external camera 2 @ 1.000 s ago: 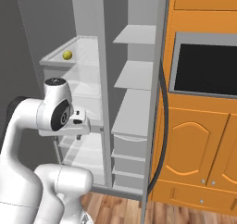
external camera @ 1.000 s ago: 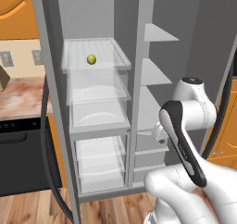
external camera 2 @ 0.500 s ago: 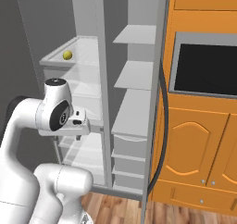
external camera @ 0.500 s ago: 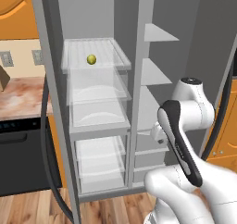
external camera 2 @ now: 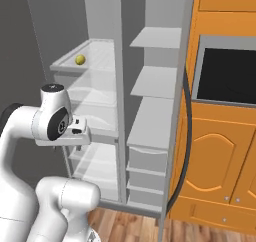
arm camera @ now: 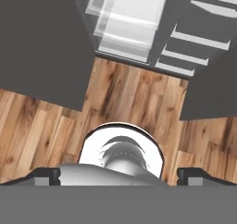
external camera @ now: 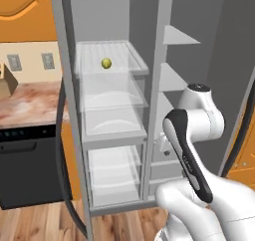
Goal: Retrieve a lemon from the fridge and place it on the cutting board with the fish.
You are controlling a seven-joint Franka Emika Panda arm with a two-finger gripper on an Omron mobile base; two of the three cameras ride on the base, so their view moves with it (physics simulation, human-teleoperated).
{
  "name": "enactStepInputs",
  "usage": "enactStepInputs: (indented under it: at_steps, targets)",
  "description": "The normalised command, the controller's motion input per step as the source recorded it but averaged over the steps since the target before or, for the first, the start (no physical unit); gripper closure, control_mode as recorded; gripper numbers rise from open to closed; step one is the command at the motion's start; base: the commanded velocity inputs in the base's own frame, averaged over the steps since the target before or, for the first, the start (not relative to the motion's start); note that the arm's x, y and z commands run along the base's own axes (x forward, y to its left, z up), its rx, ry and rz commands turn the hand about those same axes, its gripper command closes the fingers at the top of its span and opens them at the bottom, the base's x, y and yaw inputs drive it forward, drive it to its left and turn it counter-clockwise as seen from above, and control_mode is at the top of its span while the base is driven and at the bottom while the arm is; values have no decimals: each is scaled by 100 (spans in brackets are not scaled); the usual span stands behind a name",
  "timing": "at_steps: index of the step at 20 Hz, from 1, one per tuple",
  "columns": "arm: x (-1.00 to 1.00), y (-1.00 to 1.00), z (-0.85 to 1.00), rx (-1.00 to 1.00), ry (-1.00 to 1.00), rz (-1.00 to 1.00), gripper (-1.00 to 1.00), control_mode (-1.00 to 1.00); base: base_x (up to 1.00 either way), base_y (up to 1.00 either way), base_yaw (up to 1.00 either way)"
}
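Note:
The fridge (external camera: 68,90) stands open in front of me, with white shelves and clear drawers inside. The lemon (external camera: 105,63), small and yellow-green, lies on the top shelf of the left compartment, also seen from the right base view as the lemon (external camera 2: 80,59). My gripper (arm camera: 119,177) points down at the wooden floor, well below and to the right of the lemon; its fingertips (arm camera: 46,176) stand wide apart with nothing between them, so it is open. My hand (external camera 2: 77,130) hangs in front of the middle drawers. The cutting board and the fish are out of view.
A black dishwasher (external camera: 25,160) sits under a marbled counter (external camera: 30,100) left of the fridge. Orange cabinets with a dark oven window (external camera 2: 227,76) stand on the right. The open grey doors (arm camera: 41,38) flank the floor (arm camera: 125,93) below my hand.

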Motion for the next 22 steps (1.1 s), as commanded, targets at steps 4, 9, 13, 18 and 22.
enactStepInputs:
  at_steps: [4,9,13,18,22]
  targets:
    - [0,0,0,0,0,0,-100,100,3,72,10]
    - [0,0,0,0,0,0,-100,100,21,13,3]
    - [0,0,0,0,0,0,-100,100,3,-45,0]
    - [0,0,0,0,0,0,-100,100,11,-36,0]
    - [0,0,0,0,0,0,-100,100,46,0,0]
